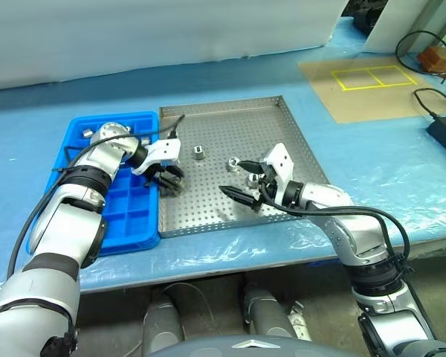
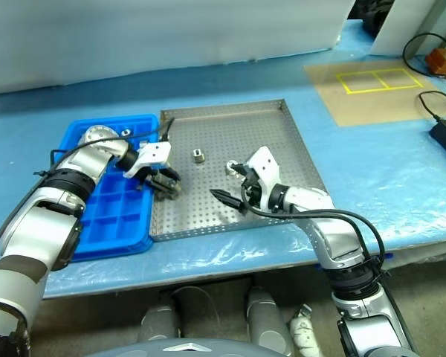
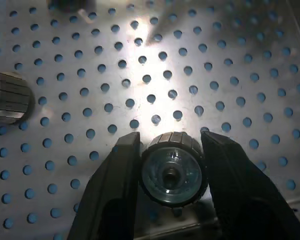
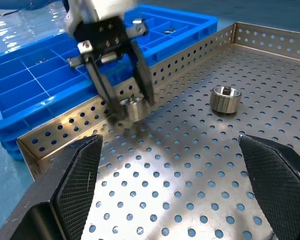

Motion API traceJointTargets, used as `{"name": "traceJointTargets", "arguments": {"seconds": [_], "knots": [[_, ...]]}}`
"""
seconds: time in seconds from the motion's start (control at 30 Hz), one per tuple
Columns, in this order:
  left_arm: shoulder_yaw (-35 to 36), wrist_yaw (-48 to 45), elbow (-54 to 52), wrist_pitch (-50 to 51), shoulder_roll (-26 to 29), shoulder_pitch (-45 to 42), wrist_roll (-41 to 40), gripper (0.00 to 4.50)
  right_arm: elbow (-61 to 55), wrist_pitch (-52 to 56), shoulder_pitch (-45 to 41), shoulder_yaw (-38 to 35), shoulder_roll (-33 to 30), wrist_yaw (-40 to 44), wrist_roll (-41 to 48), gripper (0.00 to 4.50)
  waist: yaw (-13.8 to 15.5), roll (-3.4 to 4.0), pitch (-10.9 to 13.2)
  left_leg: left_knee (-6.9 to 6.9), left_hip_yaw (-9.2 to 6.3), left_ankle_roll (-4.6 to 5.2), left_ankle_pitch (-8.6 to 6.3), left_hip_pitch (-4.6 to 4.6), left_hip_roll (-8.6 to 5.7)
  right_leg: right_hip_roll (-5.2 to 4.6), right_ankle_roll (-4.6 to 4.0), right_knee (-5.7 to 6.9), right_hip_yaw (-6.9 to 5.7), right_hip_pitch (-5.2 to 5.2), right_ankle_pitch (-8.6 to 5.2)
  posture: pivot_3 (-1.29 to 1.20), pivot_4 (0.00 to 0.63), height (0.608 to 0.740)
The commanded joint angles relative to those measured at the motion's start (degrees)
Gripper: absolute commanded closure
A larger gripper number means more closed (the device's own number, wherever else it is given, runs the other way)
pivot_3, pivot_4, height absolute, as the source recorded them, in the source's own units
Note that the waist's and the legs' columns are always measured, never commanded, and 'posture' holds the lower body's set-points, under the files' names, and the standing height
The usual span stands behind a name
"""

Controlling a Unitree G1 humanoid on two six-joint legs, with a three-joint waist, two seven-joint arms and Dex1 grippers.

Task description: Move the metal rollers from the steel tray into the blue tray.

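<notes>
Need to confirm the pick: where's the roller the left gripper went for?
The roller sits clamped between the left gripper fingers, just over the steel tray floor near its left rim, beside the blue tray.

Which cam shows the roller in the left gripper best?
Left wrist view: the held roller sits end-on between the left gripper fingers, its central hole visible. The right wrist view shows it side-on over the steel tray; in the eye views it is tiny.
</notes>
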Motion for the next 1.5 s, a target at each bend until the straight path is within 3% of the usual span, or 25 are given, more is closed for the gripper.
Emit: {"name": "traceJointTargets", "arguments": {"seconds": [0.03,0.47,0.9,1.17,1.5], "knots": [[4.5,0.7,-8.1,5.9,1.9,-0.1,-4.9,2.85,0.4,-1.9,-2.6,0.6,0.2,2.0,0.2,0.0,0.1,-0.01,0.0,0.0,0.0,0.02,-0.01,-0.02,0.0,0.0,0.0,-0.01,0.0,-0.01,0.0,-0.35,0.15,0.74],[12.9,9.3,-33.9,19.3,13.0,14.4,-11.2,2.85,13.0,-6.8,-18.1,5.3,2.9,15.6,0.1,0.0,1.9,0.03,0.0,-0.05,-0.05,0.03,-0.02,-0.33,0.08,-0.04,0.01,0.06,-0.28,-0.24,0.0,-0.09,0.15,0.74],[29.1,24.6,-55.5,31.9,19.5,36.6,-18.6,2.85,31.2,-16.6,-26.2,8.4,8.9,25.2,-4.2,0.0,6.1,0.01,0.0,-0.05,-0.41,-0.08,0.05,-1.23,0.17,-0.25,0.14,0.21,-1.12,-0.81,0.09,0.15,0.15,0.74],[32.6,34.0,-53.3,31.5,17.8,40.2,-18.6,2.85,32.5,-18.3,-27.0,8.3,10.6,26.8,-5.7,0.0,7.9,-0.01,0.0,0.28,-0.63,-0.21,0.12,-1.55,0.24,-0.4,0.03,0.48,-1.55,-0.84,0.02,0.15,0.15,0.74],[25.5,36.0,-43.0,26.9,14.2,35.4,-17.5,2.85,29.6,-16.7,-24.3,7.2,8.8,25.0,-6.5,0.0,7.8,-0.07,0.0,0.39,-0.64,-0.65,0.41,-1.55,0.2,-0.67,-0.12,1.0,-1.65,-0.91,-0.07,0.09,0.15,0.74]]}}
